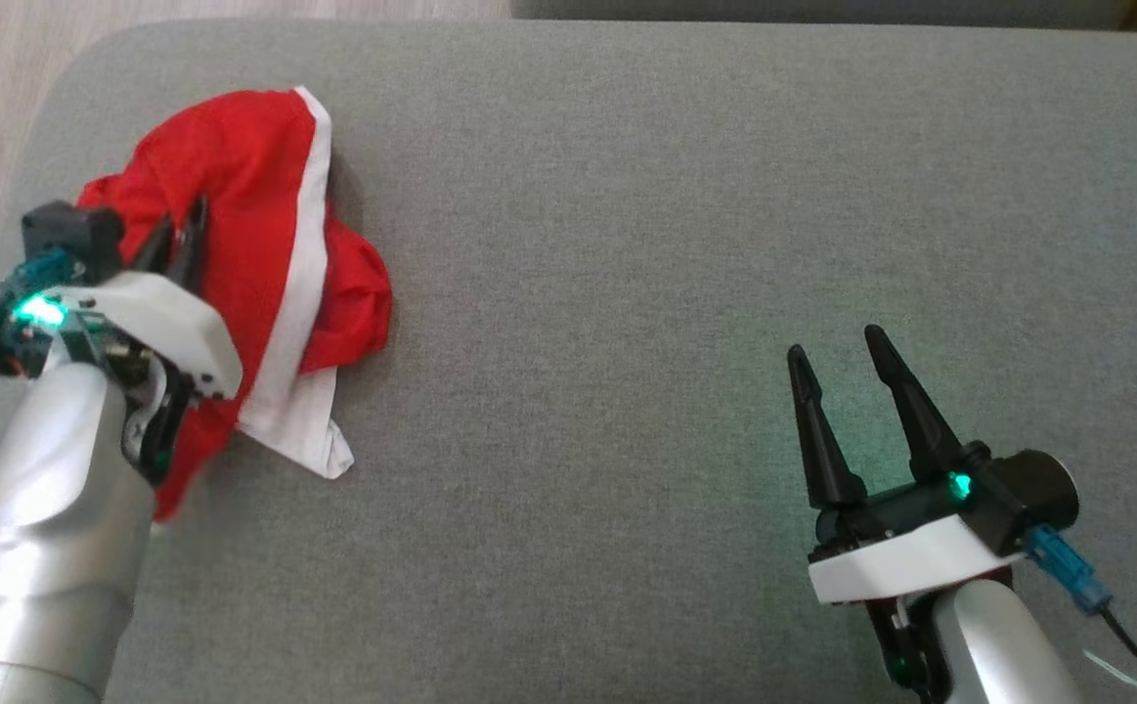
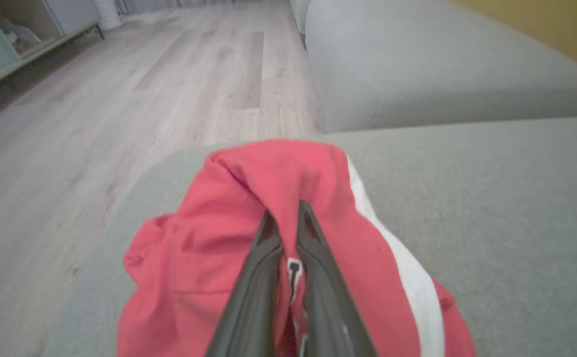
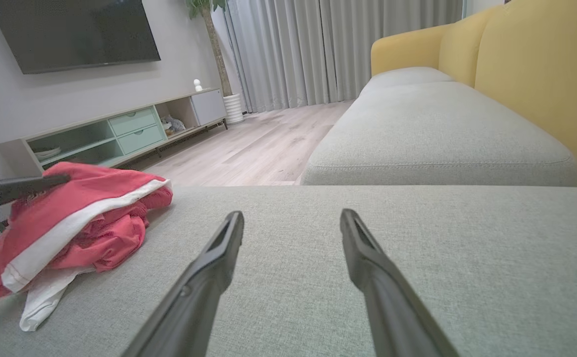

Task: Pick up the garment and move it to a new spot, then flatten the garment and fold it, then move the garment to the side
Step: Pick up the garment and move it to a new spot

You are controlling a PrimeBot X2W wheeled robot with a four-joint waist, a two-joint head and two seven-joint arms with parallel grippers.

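Obs.: red garment (image 1: pixel 265 225) (image 2: pixel 209 238) (image 3: pixel 80 198) sits bunched on the grey cushion (image 1: pixel 627 244) (image 2: pixel 491 198) (image 3: pixel 318 297), at the cushion's far-left rounded corner. A broad white stripe (image 1: pixel 306 254) (image 2: pixel 417 287) runs along the garment's side that faces the cushion's middle, and a white hem corner (image 1: pixel 314 440) trails toward the cushion's near edge. The left gripper (image 1: pixel 192 220) (image 2: pixel 286 210) is over that same corner. Its jaws are clenched on a fold of the red cloth, with fabric pinched between the two dark fingers and pulled up into a peak. The lower folds and the white hem lie on the cushion. A small white label with dark print (image 2: pixel 293 275) shows between the fingers, lettering too blurred to read. The right gripper (image 1: pixel 835 344) (image 3: pixel 292 214) is over the cushion's near-right part, well apart from the garment. Its jaws are released, spread wide and grasping nothing. Cannot tell whether its fingertips touch the cushion surface. Pale wood floor (image 2: pixel 119 99) lies beyond the cushion's left edge. A second grey seat (image 3: pixel 432 134) with a yellow back (image 3: pixel 541 74) adjoins the cushion's far edge.
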